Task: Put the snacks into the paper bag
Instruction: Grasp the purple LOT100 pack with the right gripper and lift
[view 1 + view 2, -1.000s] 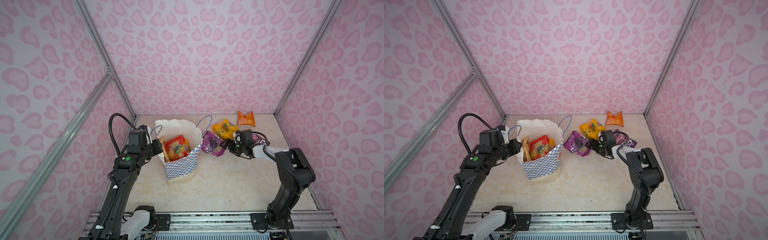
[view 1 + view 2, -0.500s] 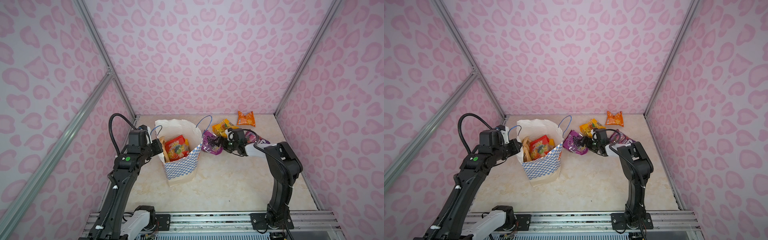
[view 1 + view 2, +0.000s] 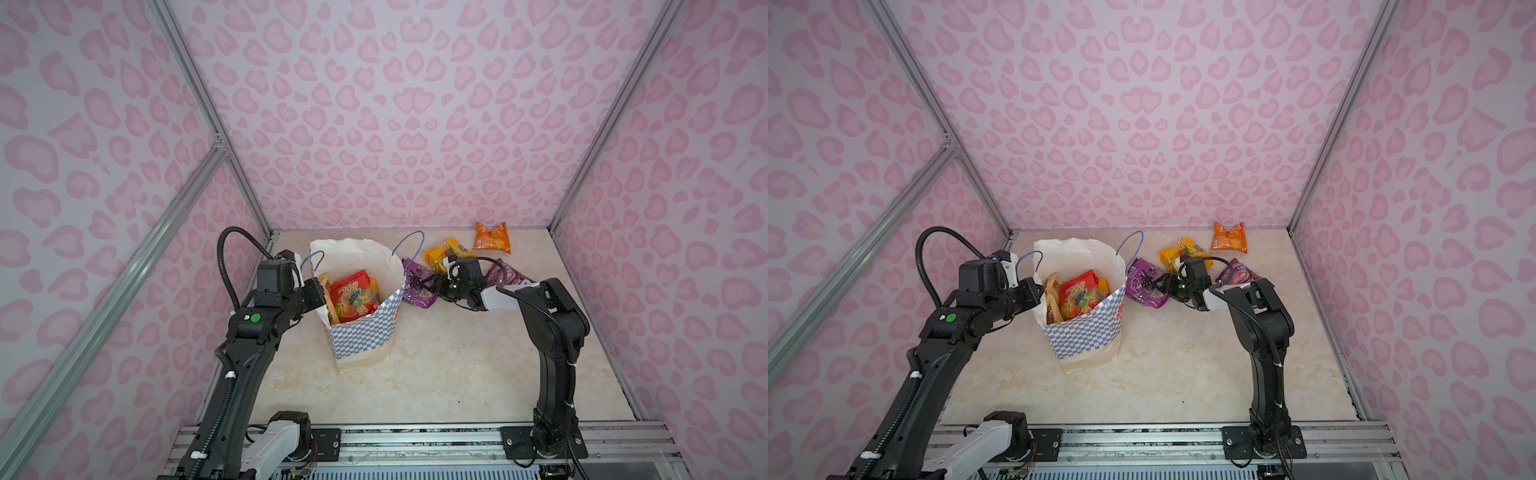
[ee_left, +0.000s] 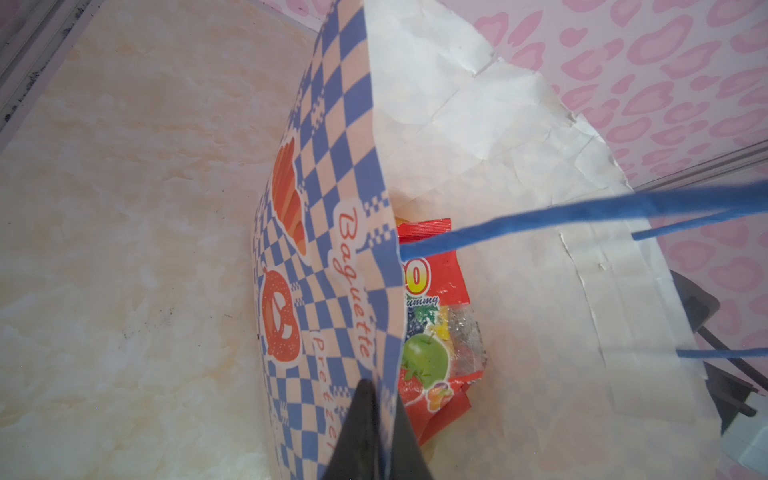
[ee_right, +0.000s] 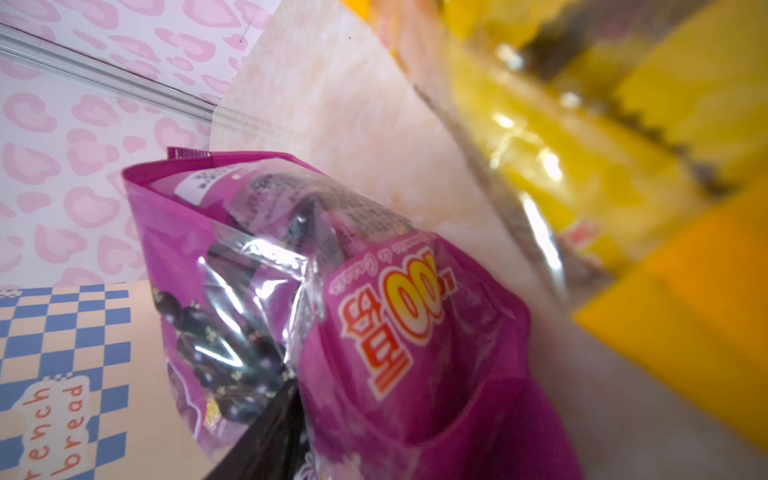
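Note:
The checkered paper bag (image 3: 361, 332) (image 3: 1084, 332) (image 4: 324, 208) stands upright and open, with a red packet (image 3: 353, 291) (image 4: 432, 291) and a pale-orange one (image 3: 1052, 293) inside. My left gripper (image 3: 318, 291) (image 4: 384, 415) is shut on the bag's left rim, one finger on each side of the paper. My right gripper (image 3: 434, 286) (image 5: 353, 415) reaches from the right and is shut on the right edge of a purple packet (image 3: 417, 286) (image 3: 1144, 284) (image 5: 374, 311). That packet lies on the table just right of the bag.
Behind my right gripper lie a yellow packet (image 3: 442, 253) (image 5: 582, 145), a small orange packet (image 3: 493, 237) near the back wall, and a second purple packet (image 3: 505, 274) under the right forearm. One blue cord handle (image 3: 409, 245) sticks up on the bag's right side. Pink walls enclose the table.
My right gripper has moved left onto the purple packet and its jaws have closed in on it. The left arm and the bag have stayed still.

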You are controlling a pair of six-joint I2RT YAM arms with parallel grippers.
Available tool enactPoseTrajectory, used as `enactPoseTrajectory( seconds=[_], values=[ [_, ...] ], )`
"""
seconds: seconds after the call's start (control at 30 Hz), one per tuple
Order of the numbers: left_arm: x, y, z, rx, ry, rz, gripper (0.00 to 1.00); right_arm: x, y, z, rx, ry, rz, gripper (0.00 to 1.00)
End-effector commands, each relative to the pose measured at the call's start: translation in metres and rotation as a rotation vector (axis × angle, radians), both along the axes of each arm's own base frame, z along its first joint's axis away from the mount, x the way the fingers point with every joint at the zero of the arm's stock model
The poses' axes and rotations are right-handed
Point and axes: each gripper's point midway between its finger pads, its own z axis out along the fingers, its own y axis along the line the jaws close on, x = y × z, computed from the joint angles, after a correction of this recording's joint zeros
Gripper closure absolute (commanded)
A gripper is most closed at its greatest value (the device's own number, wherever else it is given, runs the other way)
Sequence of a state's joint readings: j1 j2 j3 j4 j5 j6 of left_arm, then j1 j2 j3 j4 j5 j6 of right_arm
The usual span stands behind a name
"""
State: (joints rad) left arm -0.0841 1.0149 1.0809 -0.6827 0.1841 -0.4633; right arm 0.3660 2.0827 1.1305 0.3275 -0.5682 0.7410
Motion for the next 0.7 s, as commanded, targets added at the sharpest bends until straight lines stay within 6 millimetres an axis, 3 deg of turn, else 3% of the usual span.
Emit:
enactPoseTrajectory(
  seconds=[0.0,0.13,0.3,0.43,0.67],
  values=[
    [0.003,0.000,0.006,-0.001,-0.029,-0.004,0.90,-0.025,-0.016,-0.044,-0.116,0.155,-0.031,0.48],
    [0.003,0.000,0.006,-0.001,-0.029,-0.004,0.91,-0.023,-0.011,-0.037,-0.092,0.131,-0.020,0.59],
    [0.003,0.000,0.006,-0.001,-0.031,-0.004,0.91,-0.023,-0.005,-0.014,-0.037,0.076,-0.004,0.74],
    [0.003,-0.001,0.006,-0.002,-0.030,-0.004,0.90,-0.024,-0.002,0.016,0.005,0.025,0.007,0.82],
    [0.003,-0.001,0.006,-0.003,-0.032,-0.006,0.90,-0.037,-0.010,0.075,0.019,-0.073,-0.003,0.86]
  ],
)
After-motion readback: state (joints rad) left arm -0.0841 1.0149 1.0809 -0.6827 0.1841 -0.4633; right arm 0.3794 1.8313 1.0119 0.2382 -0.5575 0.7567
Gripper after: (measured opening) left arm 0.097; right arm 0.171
